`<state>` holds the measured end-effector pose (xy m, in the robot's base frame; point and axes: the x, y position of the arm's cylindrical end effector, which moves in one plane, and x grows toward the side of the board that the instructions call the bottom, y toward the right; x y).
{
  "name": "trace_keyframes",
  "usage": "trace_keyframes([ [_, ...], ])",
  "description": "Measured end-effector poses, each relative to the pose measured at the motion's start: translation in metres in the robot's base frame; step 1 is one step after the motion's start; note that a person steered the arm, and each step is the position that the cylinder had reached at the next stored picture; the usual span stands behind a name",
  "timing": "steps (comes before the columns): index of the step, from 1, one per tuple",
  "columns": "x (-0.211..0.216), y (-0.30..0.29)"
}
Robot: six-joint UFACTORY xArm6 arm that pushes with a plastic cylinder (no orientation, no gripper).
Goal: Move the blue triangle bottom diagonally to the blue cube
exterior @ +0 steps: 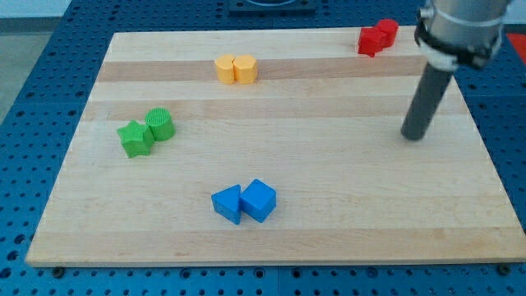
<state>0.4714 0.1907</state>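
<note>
The blue triangle [228, 203] lies near the view's bottom centre of the wooden board [329, 214], touching the left side of the blue cube [259, 200]. My tip [413, 136] rests on the board far to the view's right and above both blue blocks, well apart from them. The dark rod rises from it toward the view's top right.
A green star [134, 138] and a green cylinder [159, 123] sit together at the view's left. Two yellow blocks [236, 69] sit together at the top centre. Two red blocks [377, 37] sit at the top right, just left of the rod's mount.
</note>
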Motion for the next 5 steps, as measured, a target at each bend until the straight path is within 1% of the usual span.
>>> trace_keyframes([
  [1, 0.053, -0.036],
  [2, 0.092, -0.088],
  [3, 0.112, -0.153],
  [4, 0.112, -0.231],
  [5, 0.082, -0.26],
])
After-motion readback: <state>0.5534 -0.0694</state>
